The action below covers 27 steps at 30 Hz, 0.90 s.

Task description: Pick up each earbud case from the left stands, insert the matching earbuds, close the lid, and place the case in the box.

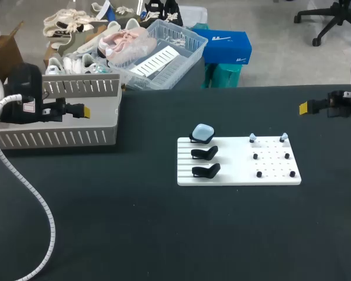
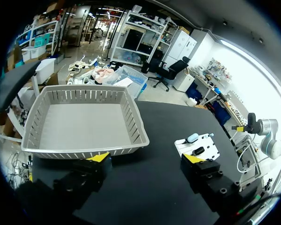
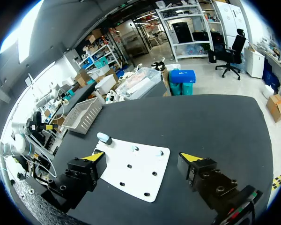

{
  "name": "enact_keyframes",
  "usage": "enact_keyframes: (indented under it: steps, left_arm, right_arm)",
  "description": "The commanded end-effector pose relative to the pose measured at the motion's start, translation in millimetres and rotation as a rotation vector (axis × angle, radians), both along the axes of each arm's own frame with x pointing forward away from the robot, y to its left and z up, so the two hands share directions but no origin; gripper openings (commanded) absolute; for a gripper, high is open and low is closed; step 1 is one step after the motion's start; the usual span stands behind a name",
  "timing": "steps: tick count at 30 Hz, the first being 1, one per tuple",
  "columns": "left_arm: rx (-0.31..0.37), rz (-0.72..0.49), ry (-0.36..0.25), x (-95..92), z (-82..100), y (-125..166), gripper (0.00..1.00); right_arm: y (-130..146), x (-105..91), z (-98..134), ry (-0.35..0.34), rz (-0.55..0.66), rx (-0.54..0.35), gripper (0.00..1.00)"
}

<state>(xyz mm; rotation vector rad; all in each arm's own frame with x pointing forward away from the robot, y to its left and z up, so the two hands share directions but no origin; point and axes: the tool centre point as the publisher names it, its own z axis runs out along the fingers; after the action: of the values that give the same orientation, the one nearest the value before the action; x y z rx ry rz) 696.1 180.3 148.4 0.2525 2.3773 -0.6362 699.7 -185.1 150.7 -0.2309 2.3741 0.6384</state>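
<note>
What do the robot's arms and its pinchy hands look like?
The left arm and right arm end in chunky black parts. A white ribbed hose loops off the left arm. The left gripper and right gripper each have two blocky black fingers with bright yellow tips.

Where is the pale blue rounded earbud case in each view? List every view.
Head view: the pale blue rounded earbud case at the rear left corner of the white pegged board.
Left wrist view: the case on the board's far end.
Right wrist view: the case at the board corner nearest the grey slatted basket.
Shared landmark: the white board.
</note>
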Motion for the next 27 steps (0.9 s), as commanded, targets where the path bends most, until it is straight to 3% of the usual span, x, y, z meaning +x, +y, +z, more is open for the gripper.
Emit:
enact_keyframes:
  steps: [1, 12, 20, 27]
  left_arm:
    - [-0.022, -0.103, -0.024, -1.0, 7.4, -2.7, 1.00]
    - [-0.043, -0.440, -0.121, -1.8, 21.9, -31.9, 1.00]
    - [0.008, -0.639, -0.246, 19.8, 28.5, -69.8, 1.00]
    - [0.058, -0.813, -0.314, 39.1, 22.2, -105.5, 1.00]
  right_arm:
    - [-0.1, 0.3, -0.2, 0.000, 0.000, -0.001, 1.00]
    - [-0.1, 0.3, -0.2, 0.000, 0.000, -0.001, 1.00]
    - [-0.1, 0.3, -0.2, 0.000, 0.000, -0.001, 1.00]
    - [-0.1, 0.3, -0.2, 0.000, 0.000, -0.001, 1.00]
